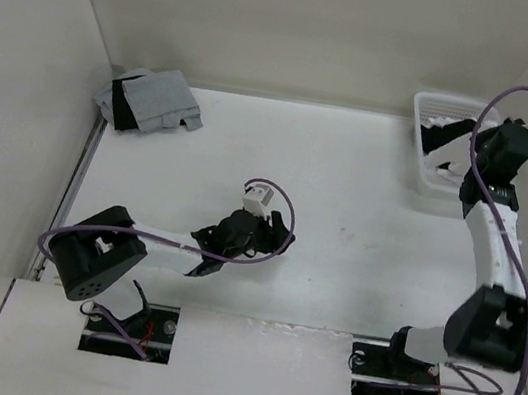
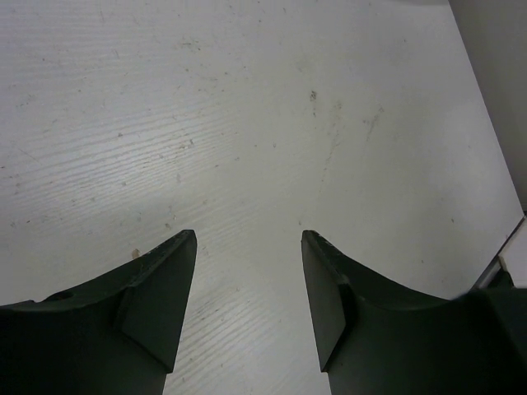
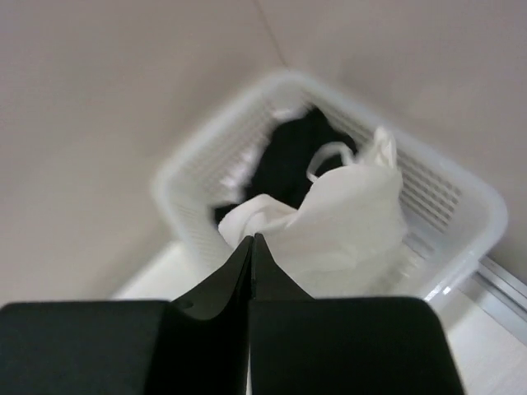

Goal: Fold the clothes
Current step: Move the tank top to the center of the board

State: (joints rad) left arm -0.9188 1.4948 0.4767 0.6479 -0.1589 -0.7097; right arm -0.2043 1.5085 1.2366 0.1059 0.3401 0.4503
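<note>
Top view: white desk [image 1: 344,201], walls on three sides. L arm [image 1: 164,252] lies low over the near-centre of the desk, and its pincer [image 1: 275,238] is above bare surface with nothing betw. the fingers. R arm [image 1: 489,235] reaches to the far right corner, its wrist over a white slatted basket [image 1: 420,173] standing against the right wall. The basket's contents are mostly hidden from here. Grey-and-black garment pile [image 1: 148,102] sits in the far left corner, well apart from both arms.

L wrist view: pincer part open, both dark fingers [image 2: 156,296] apart over scuffed desk, touching nothing.

R wrist view (blurry): R pincer [image 3: 252,243] fully closed, fingers pressed flat together. The tips meet right at the near fold of the white camisole [image 3: 346,214]. Can't tell if thin fabric is nipped betw. them. The camisole has one strap loop [image 3: 329,156] sticking up, above and beside a black garment [image 3: 288,156].
</note>
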